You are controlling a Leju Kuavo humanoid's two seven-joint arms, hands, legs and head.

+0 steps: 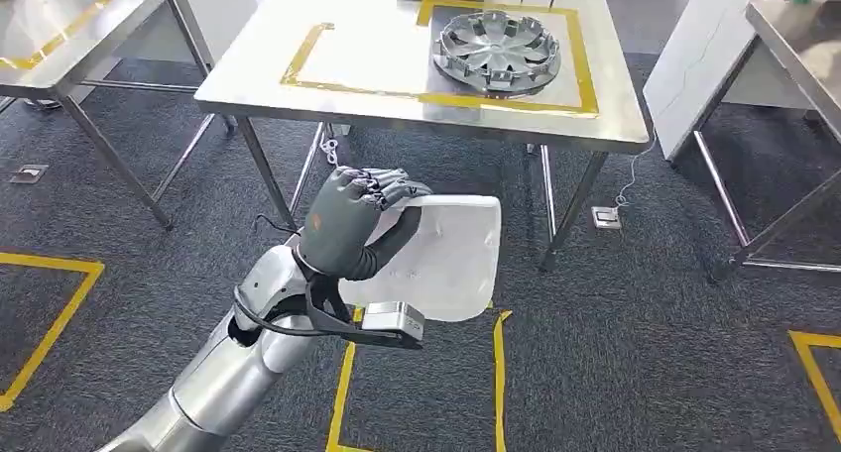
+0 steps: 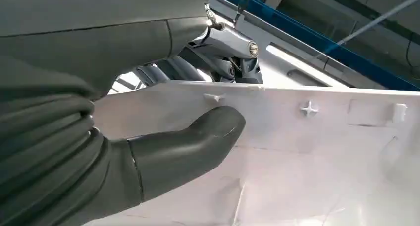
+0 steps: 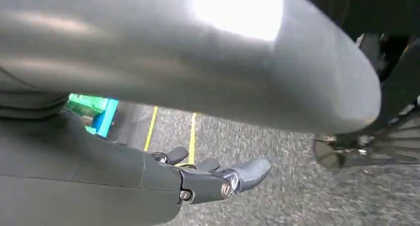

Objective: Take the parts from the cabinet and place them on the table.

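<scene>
My left hand (image 1: 349, 219) grips a white flat plastic part (image 1: 446, 259) by its upper edge, holding it out over the carpet in front of the steel table (image 1: 258, 75). In the left wrist view the thumb (image 2: 193, 146) presses on the white part's (image 2: 317, 156) inner face, which carries small clips and a cross mark, while the fingers wrap over its rim. A silver hubcap (image 1: 498, 52) lies on the table inside a yellow taped rectangle. My right hand (image 3: 208, 179) hangs over the grey carpet with fingers loosely spread and nothing in it.
A second steel table (image 1: 60, 36) stands at the left and another (image 1: 793, 36) at the right, with a white panel (image 1: 694, 65) leaning beside it. Yellow tape lines (image 1: 342, 393) mark the carpet. A floor socket with a cable (image 1: 605, 216) lies under the middle table.
</scene>
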